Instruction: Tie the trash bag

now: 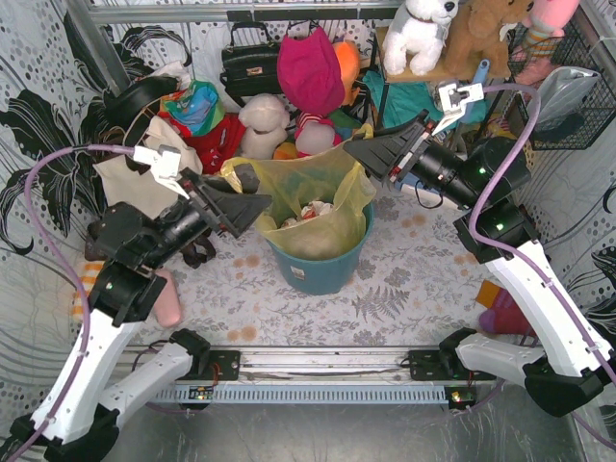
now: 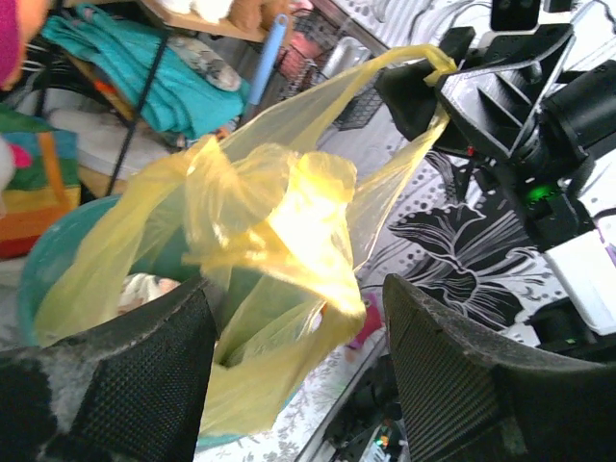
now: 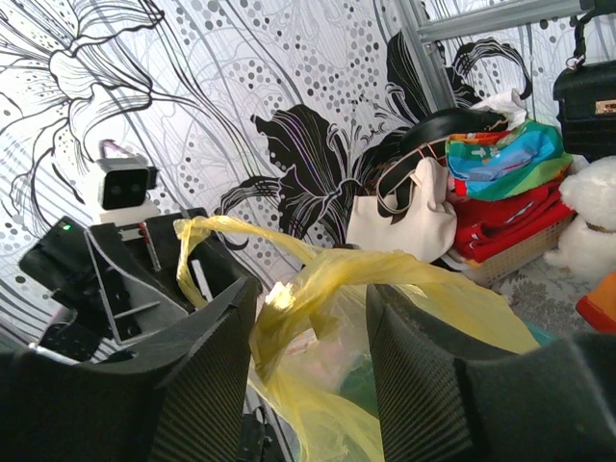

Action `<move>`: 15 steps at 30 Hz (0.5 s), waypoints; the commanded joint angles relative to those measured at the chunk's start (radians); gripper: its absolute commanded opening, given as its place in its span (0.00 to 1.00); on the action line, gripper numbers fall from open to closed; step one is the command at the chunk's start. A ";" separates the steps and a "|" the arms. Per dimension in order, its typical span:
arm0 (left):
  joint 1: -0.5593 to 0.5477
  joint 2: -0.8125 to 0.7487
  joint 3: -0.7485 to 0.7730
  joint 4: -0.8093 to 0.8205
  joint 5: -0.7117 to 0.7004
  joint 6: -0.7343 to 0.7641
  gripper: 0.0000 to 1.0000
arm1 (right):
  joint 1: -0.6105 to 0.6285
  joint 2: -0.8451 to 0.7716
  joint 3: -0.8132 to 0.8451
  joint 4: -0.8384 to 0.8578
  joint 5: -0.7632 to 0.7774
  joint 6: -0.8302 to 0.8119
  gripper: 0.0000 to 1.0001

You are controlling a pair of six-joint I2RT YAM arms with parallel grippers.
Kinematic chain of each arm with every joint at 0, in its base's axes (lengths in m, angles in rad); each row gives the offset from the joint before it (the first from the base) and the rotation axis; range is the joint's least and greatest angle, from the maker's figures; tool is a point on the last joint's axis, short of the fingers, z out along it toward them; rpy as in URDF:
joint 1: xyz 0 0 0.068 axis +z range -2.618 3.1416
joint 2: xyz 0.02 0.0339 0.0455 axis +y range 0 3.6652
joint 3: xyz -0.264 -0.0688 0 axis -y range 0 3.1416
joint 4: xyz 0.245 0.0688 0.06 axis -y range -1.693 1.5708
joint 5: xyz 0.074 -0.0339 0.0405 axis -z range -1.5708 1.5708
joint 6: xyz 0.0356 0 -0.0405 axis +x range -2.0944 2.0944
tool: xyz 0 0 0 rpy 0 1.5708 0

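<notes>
Trash bag (image 1: 308,192) sits in the teal bucket (image 1: 322,274) mid-frame on the desk (image 1: 414,274), its top drawn out sideways. Left hand (image 1: 260,204) gapes wide around loose plastic. Right hand (image 1: 356,151) straddles a taut strip, and I cannot tell whether it clamps. Thin film could slip free or tear before any knot.

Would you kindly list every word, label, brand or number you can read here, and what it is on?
No text can be read in any view.
Crumpled paper in the trash bag: red marks, too small to read.
Black handbag: gold clasp, too small to read.
</notes>
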 commanded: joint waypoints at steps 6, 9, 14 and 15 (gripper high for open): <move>-0.002 0.136 0.070 0.393 0.063 -0.074 0.58 | 0.005 0.034 0.045 0.092 -0.025 0.034 0.31; -0.001 0.209 0.223 0.380 0.062 -0.031 0.38 | 0.005 0.090 0.158 0.097 -0.041 0.027 0.01; -0.001 0.316 0.453 0.349 0.111 0.031 0.13 | 0.005 0.189 0.399 0.046 -0.051 -0.021 0.00; -0.001 0.327 0.473 0.342 0.109 0.042 0.11 | 0.005 0.194 0.418 0.047 -0.048 -0.026 0.00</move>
